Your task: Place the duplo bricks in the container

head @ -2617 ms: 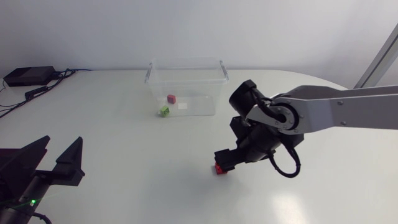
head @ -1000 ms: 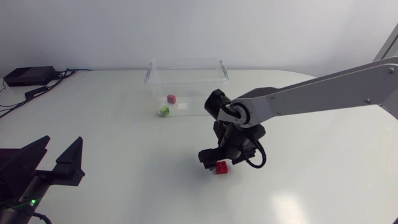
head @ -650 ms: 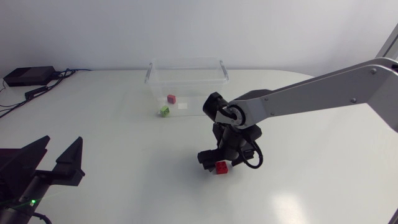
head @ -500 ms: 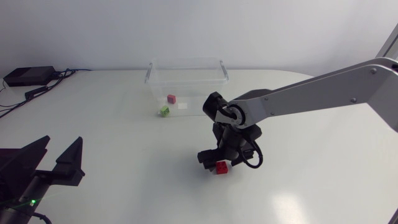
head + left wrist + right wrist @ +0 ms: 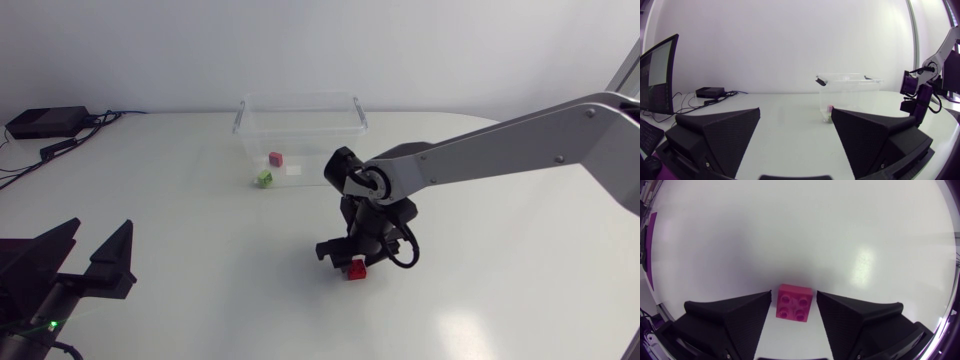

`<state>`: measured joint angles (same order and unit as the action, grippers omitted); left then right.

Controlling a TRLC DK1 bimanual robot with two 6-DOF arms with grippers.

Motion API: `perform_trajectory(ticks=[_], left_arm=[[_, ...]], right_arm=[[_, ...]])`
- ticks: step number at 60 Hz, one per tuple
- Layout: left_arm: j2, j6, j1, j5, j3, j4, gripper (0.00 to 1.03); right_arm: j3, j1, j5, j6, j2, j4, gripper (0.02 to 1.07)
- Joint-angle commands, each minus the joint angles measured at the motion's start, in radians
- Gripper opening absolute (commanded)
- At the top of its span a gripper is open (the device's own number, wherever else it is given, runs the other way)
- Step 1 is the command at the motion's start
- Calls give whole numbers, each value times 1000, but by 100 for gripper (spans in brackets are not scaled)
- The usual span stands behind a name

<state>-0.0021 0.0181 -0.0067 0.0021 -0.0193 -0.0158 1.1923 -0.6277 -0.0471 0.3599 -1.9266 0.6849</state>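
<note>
So the right claw [image 5: 348, 257] is down on the worktop [image 5: 200, 260], out in front of the clear tub [image 5: 300, 101]. It sits right over a red brick [image 5: 357, 269]. From the wrist camera the brick [image 5: 795, 303] lies flat, studs up, between the two fingers. They're set narrow, with just a sliver of gap on each side, so it isn't pinching the brick.

The left claw [image 5: 100, 238] is parked at the near left corner, spread wide with nothing in it [image 5: 795, 114].

The tub stands toward the back of the worktop, well apart from the red brick. There's a pinkish-red brick [image 5: 276, 158] inside it, and a green brick [image 5: 264, 178] low at its front left corner. A black box [image 5: 45, 122] with cables sits at the far left.
</note>
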Motion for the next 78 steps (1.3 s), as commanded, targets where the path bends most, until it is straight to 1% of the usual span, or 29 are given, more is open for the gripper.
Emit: perform_trajectory(ticks=[1, 4, 13, 21, 41, 61, 78], left_arm=[[-10, -27, 7, 3, 18, 8, 100], [-10, -27, 7, 3, 18, 8, 100], [-10, -27, 7, 3, 18, 8, 100], [-10, -27, 7, 3, 18, 8, 100], [-10, -27, 7, 3, 18, 8, 100], [-10, -27, 7, 3, 18, 8, 100], [-10, -27, 7, 3, 18, 8, 100]], right_arm=[[21, -12, 13, 27, -23, 16, 51], [23, -13, 15, 27, -22, 18, 48], [23, -17, 15, 27, -26, 25, 48], [20, -18, 16, 25, -31, 25, 44], [29, -18, 27, 21, -29, 36, 42], [179, 33, 39, 2, 60, 128, 42], [259, 72, 53, -24, 132, 136, 42]])
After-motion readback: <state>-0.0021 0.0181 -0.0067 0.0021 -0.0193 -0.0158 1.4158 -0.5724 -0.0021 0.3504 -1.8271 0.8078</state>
